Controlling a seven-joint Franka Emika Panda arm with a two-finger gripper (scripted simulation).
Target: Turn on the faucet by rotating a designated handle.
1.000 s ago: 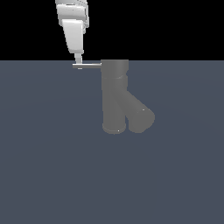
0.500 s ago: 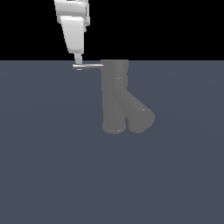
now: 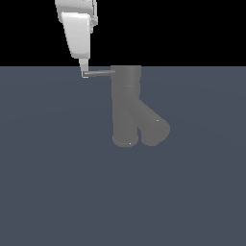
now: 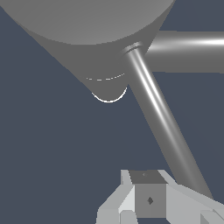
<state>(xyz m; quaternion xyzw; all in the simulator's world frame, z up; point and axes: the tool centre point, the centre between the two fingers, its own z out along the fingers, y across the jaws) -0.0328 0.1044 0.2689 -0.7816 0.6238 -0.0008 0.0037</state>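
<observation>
Here the faucet [image 3: 127, 108] stands upright on the dark floor [image 3: 57, 192], its spout [image 3: 153, 126] angled down toward the exterior view's right; the handle [image 3: 100, 73] juts from its top toward the exterior view's left; the gripper [image 3: 84, 74] touches the rod's far tip, finger spread indiscernible.

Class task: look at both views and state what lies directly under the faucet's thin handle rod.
Under the handle only the plain dark-grey floor shows, apart from it; the faucet stands beside. The gripper meets the rod's free end, covering the tip, so what lies beneath there stays hidden.
</observation>
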